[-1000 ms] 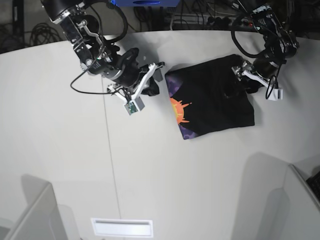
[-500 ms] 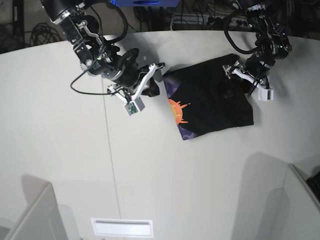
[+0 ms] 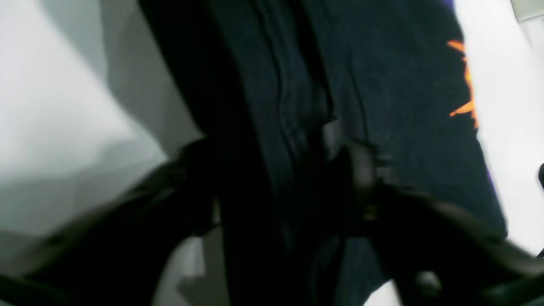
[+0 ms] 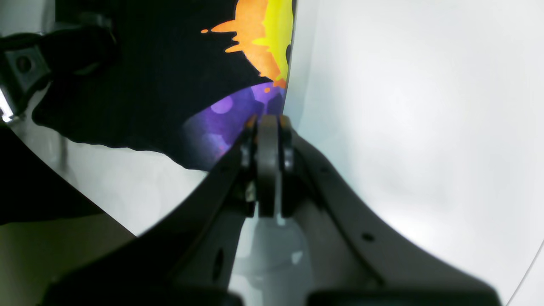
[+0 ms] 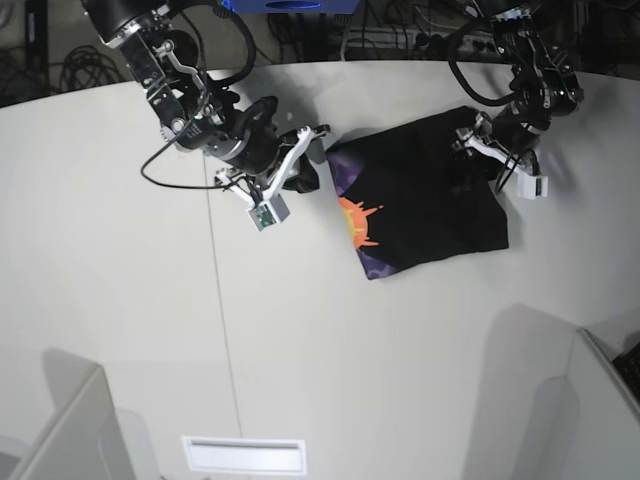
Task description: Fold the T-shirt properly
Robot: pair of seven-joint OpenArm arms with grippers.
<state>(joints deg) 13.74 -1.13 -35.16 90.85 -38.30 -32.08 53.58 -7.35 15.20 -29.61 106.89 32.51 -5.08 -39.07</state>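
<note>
Near the counter's [image 5: 120, 300] far edge lies the T-shirt [image 5: 425, 195]; my left tool [image 5: 478, 160] has just narrowed around its fold, grip unclear. My right tool [image 4: 267, 127] stays shut, empty beside it.

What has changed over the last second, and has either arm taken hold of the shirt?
The left gripper shifted and sank slightly over the right part of the T-shirt, and its jaws are now narrowing around a raised fold of black cloth; a firm grip isn't confirmed. The right gripper stayed shut at the purple corner. The shirt's outline barely shifted.
</note>
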